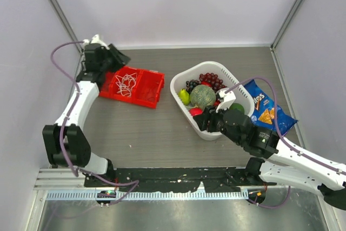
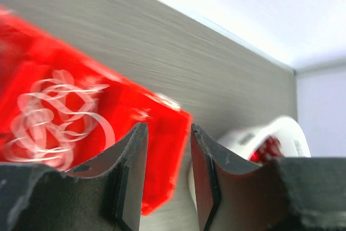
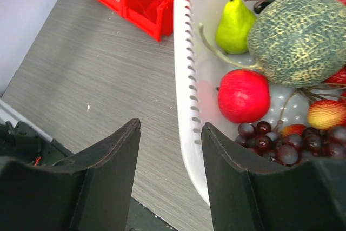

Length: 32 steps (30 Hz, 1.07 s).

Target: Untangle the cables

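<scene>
The cables are thin white cords in a loopy tangle inside the middle part of a red bin at the back left of the table. In the left wrist view the cables are blurred, to the left of my fingers. My left gripper hovers over the bin's far left corner; the left gripper is open and holds nothing. My right gripper is open beside the near left rim of a white basket. Its fingers are empty.
The white basket holds a melon, a green pear, a red apple and dark grapes. A blue chip bag lies right of the basket. Grey walls close in the left, back and right.
</scene>
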Tool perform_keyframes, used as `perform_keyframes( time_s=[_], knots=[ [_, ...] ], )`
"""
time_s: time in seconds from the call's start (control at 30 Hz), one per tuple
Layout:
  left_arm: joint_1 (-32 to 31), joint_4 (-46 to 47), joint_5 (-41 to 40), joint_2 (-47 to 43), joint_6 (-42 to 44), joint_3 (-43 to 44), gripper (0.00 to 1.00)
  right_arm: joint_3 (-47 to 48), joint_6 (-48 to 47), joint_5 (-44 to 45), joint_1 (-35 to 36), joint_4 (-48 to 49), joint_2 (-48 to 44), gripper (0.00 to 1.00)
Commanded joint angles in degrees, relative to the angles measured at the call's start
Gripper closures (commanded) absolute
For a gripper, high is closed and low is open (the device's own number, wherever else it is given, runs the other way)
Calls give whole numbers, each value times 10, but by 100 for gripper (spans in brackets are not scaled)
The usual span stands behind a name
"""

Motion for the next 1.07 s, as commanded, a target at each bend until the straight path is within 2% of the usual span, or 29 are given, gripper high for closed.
perform_keyframes(
  time_s=[0.0,0.1,0.23,0.33,0.37,0.47,0.67,0.73,0.83,1.03],
  knots=[
    [-129,56,-1,-79,80,-18,59,44,10,83,-1,-32,1,45],
    [-226,66,-15,-131,153,-24,56,62,10,155,-1,-77,-4,43],
    [-338,69,-30,-196,268,-39,50,86,10,235,-1,-122,-18,34],
    [-410,67,-70,-248,350,-60,43,99,1,268,-1,-135,-37,28],
    [-434,67,-84,-265,373,-69,41,100,-3,278,-1,-134,-47,24],
    [-496,85,-142,-321,440,-105,34,101,-32,291,-1,-123,-69,21],
    [-548,138,-231,-391,507,-157,16,107,-64,310,0,-94,-96,19],
    [-557,151,-251,-407,517,-168,1,110,-72,311,-1,-83,-103,19],
    [-563,191,-272,-439,530,-195,0,109,-99,293,-1,-56,-117,19],
    [-570,285,-281,-507,557,-257,0,96,-162,180,-1,30,-185,18]
  ],
)
